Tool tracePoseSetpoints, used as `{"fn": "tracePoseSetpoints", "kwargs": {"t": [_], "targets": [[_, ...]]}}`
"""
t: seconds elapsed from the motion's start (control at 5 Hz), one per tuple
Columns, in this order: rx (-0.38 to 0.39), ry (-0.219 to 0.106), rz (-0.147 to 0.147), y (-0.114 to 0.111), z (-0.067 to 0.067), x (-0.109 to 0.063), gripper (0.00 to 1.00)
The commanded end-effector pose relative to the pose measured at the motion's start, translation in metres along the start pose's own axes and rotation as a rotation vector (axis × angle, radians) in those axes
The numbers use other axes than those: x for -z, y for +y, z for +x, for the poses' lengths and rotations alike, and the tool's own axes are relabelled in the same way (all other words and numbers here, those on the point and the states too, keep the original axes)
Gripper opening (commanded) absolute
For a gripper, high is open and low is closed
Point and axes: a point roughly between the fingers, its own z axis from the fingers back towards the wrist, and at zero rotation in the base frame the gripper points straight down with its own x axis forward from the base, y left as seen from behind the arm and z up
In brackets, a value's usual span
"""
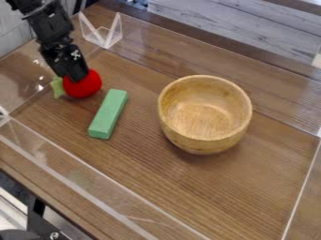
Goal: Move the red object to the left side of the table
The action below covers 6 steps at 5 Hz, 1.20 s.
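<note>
The red object [83, 87], a small round ball with a light-green stem piece on its left, lies on the dark wooden table [189, 192] at the left, close to the left wall. My black gripper [70, 73] stands right above and behind it, fingers pointing down onto its top-left. The jaws look open, and I see no grip on the ball. The ball's upper left part is hidden by the fingers.
A green rectangular block [108, 113] lies just right of the ball, angled. A wooden bowl [207, 137] sits mid-table to the right. Clear acrylic walls [75, 178] edge the tabletop, with a clear bracket [103, 33] at the back left.
</note>
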Motion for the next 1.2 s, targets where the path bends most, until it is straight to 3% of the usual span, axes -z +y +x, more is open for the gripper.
{"fn": "tracePoseSetpoints", "kwargs": {"t": [0.0,0.2,0.6,1.0], "targets": [[0.009,-0.018,0.032,0.008,0.006,-0.01,1.0],[-0.009,-0.016,0.021,0.012,0.005,-0.007,1.0],[-0.125,-0.045,0.017,-0.006,0.007,-0.025,1.0],[-0.2,-0.052,0.022,-0.014,0.012,-0.037,1.0]]}}
